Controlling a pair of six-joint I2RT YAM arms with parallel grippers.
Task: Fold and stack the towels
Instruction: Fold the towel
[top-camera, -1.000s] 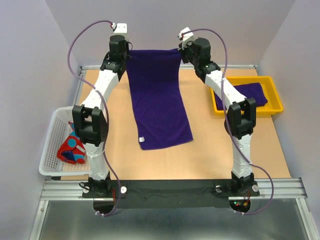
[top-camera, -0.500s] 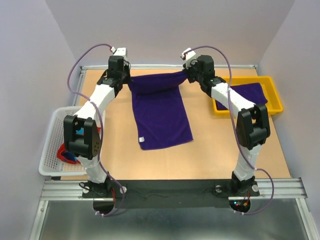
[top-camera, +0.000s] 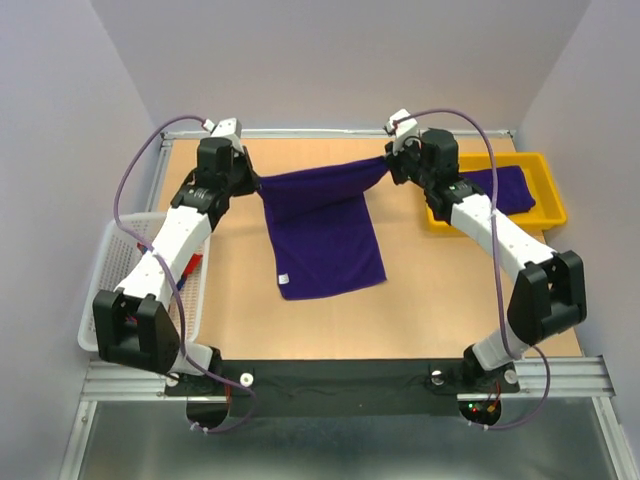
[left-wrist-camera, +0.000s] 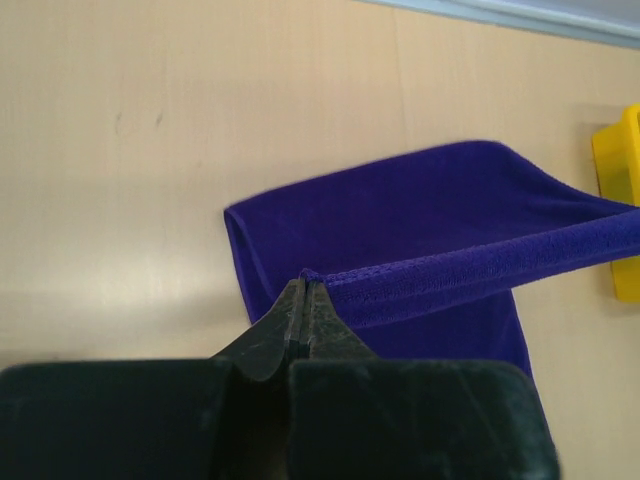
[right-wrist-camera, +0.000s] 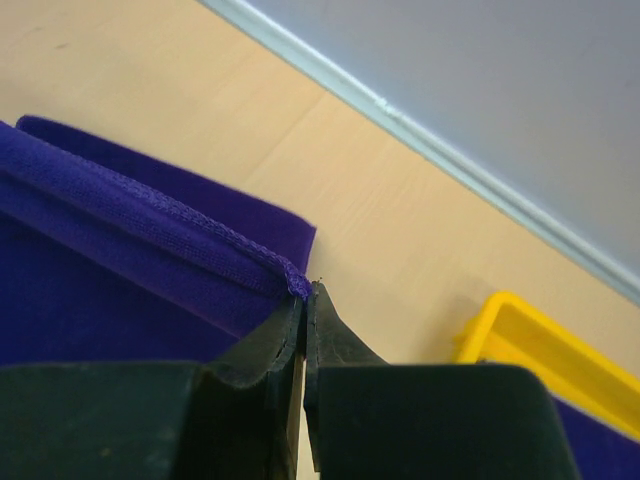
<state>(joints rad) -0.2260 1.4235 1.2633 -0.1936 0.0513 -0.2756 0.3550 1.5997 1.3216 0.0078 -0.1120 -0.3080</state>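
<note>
Left gripper (left-wrist-camera: 305, 292), right gripper (right-wrist-camera: 303, 298): jaws clamped on far corners of deep purple cloth towel (top-camera: 325, 240); near end lies on wooden table (top-camera: 430, 300).

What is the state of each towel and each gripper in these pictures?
purple towel, far edge lifted and stretched, near part flat on the table.
left gripper, jaws shut on one far corner.
right gripper, jaws shut on the other far corner.
second purple towel, lying in the yellow tray.
</note>
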